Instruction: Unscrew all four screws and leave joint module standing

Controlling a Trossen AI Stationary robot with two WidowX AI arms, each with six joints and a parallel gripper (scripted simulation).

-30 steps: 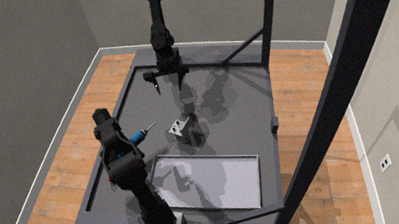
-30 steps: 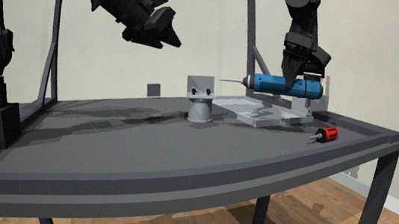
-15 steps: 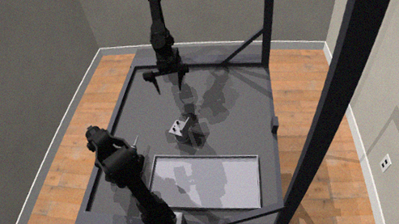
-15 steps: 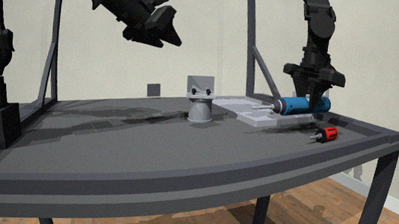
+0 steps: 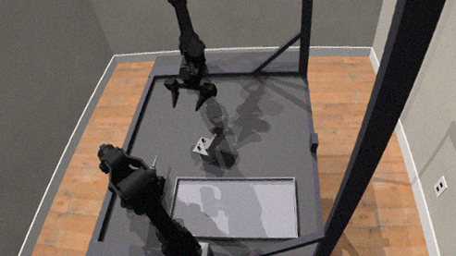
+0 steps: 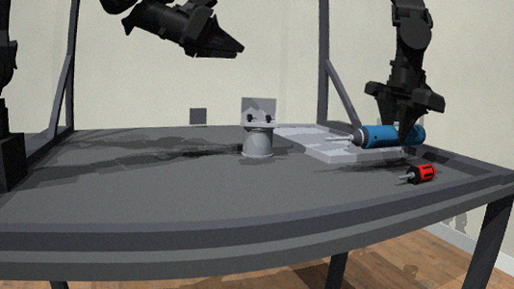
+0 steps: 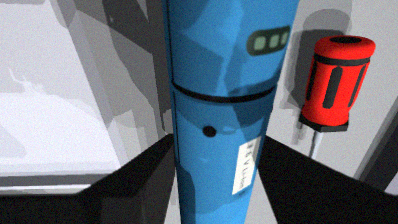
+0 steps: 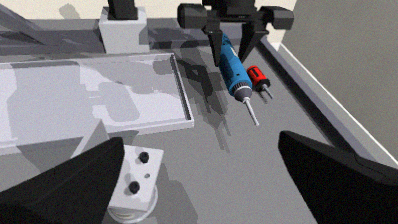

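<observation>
The joint module (image 5: 207, 158) (image 6: 258, 144) stands upright mid-table with the bracket (image 6: 258, 124) (image 8: 131, 201) on top. Two black screws show in the right wrist view, one screw (image 8: 144, 157) behind the other screw (image 8: 134, 187); a finger hides part of the bracket. My left gripper (image 6: 399, 130) (image 7: 215, 141) (image 8: 227, 66) is shut on the blue electric screwdriver (image 6: 385, 137) (image 7: 225, 60) (image 8: 235, 72), held roughly level low over the table, its bit pointing toward the module's side. My right gripper (image 5: 186, 108) (image 6: 240, 53) (image 8: 202, 141) is open and empty, above and away from the module.
A red hand screwdriver (image 6: 425, 173) (image 7: 337, 85) (image 8: 256, 75) lies on the table close beside the electric one. A shallow light tray (image 5: 276, 213) (image 6: 334, 158) (image 8: 190, 123) lies beside the module. A raised dark edge (image 8: 310, 107) runs along the table's side.
</observation>
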